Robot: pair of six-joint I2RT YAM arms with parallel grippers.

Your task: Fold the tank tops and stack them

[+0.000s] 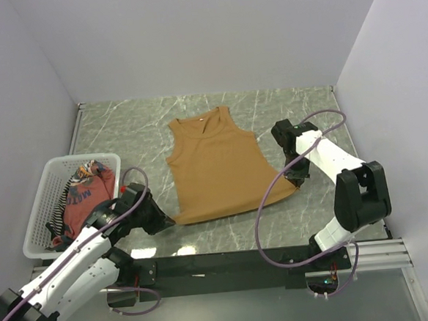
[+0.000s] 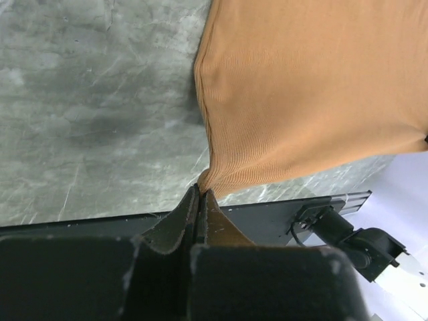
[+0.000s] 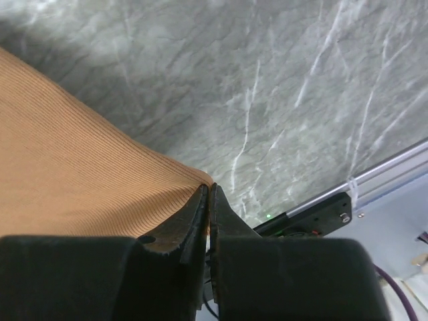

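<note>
Fingers (image 2: 186, 215) of left gripper (image 1: 168, 221) and right gripper (image 1: 298, 181) pinched shut on the near hem corners of the plain tan-brown cloth tank top (image 1: 214, 168). Its near hem was held up off the grey marbled bench (image 1: 124, 130), neckline toward the far edge.

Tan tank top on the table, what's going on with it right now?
The left gripper is shut on the left hem corner of the tan tank top, the right gripper on its right hem corner. The top is spread out with its near hem lifted off the table, not yet folded. A rust-red top sits in the white basket to the left.
</note>
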